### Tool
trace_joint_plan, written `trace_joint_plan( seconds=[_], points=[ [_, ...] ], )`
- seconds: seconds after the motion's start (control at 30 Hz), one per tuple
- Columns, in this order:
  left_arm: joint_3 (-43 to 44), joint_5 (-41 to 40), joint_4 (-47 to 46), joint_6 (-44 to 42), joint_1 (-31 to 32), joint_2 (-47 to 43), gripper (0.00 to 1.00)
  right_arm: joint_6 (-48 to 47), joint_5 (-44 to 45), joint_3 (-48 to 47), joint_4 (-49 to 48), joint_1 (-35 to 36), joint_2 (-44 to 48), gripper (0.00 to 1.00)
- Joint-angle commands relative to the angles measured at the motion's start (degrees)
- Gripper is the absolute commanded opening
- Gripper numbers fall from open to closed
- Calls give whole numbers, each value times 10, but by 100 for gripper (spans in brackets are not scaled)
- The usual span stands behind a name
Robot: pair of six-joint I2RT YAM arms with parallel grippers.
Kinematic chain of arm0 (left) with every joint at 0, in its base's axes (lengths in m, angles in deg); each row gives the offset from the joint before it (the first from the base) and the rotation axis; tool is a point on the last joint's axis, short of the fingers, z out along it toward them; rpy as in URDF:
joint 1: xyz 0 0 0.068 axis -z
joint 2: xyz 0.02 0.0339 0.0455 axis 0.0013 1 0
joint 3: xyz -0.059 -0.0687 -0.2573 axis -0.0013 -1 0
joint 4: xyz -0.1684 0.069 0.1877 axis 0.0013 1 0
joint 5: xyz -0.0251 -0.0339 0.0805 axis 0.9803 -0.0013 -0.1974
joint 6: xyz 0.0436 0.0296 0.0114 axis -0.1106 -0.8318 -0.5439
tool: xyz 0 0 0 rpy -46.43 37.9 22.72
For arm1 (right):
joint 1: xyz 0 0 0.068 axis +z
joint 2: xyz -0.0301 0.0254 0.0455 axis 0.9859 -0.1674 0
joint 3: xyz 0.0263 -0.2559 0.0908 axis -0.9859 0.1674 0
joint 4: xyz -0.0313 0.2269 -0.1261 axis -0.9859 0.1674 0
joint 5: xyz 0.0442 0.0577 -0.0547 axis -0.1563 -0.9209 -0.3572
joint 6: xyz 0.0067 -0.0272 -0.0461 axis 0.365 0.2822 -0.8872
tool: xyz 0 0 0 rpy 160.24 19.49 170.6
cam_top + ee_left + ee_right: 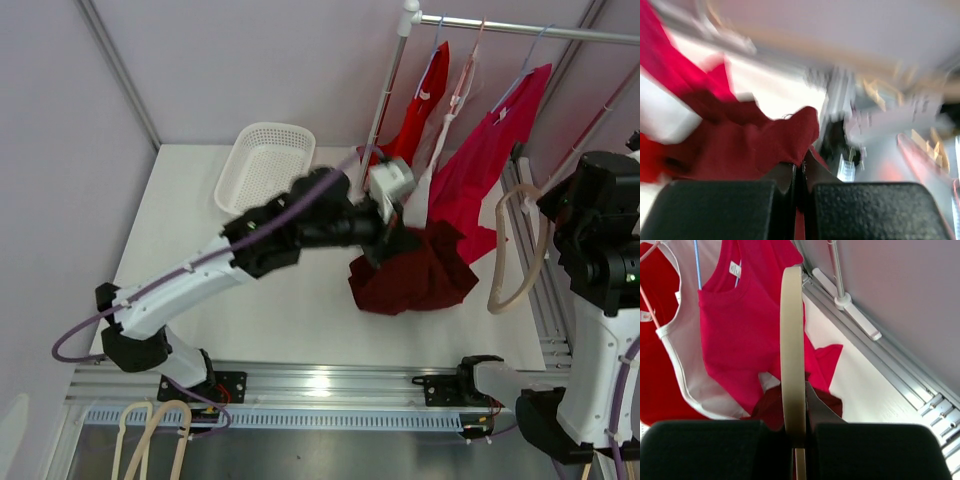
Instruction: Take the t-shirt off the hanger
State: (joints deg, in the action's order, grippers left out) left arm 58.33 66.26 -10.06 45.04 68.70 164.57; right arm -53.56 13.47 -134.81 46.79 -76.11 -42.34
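The dark red t-shirt [415, 272] hangs bunched from my left gripper above the white table, right of centre. My left gripper [388, 238] is shut on the shirt's left edge; in the blurred left wrist view the dark red cloth [755, 150] is pinched between the closed jaws of that gripper [801, 172]. My right gripper [799, 412] is shut on a bare beige hanger [792, 340], held upright. In the top view the hanger [503, 255] hangs beside the right arm, clear of the shirt, and the right gripper itself is hidden by the arm.
A white basket [262, 165] stands at the back left. A rail [520, 28] at the back right carries a red shirt [418, 105], a white garment [448, 125] and a crimson shirt [490, 165]. Spare hangers [150, 440] sit at the front left.
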Motion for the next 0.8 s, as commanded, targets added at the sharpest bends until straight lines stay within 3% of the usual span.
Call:
trace_joint_plan(
  seconds=[0.0,0.1,0.23,0.3,0.4,0.5,0.77],
  points=[
    [128,44,78,20,-109,-22,1,-33,13,-7,-74,-4,-35,0],
    [239,91,108,69,-190,30,1,-40,-4,-15,-111,-9,-54,0],
    [424,58,156,80,-314,116,1,-55,-14,-6,-181,-35,-65,0],
    [424,53,99,94,-382,120,1,-61,-18,1,-201,-59,-74,0],
    [350,75,-6,135,-474,101,1,-58,-19,29,-247,-91,-85,0],
    [356,74,-139,149,-535,110,1,-36,-22,81,-342,-113,-79,0],
    [403,33,-332,83,-582,146,1,-79,-18,132,-479,-121,-113,0]
  ],
)
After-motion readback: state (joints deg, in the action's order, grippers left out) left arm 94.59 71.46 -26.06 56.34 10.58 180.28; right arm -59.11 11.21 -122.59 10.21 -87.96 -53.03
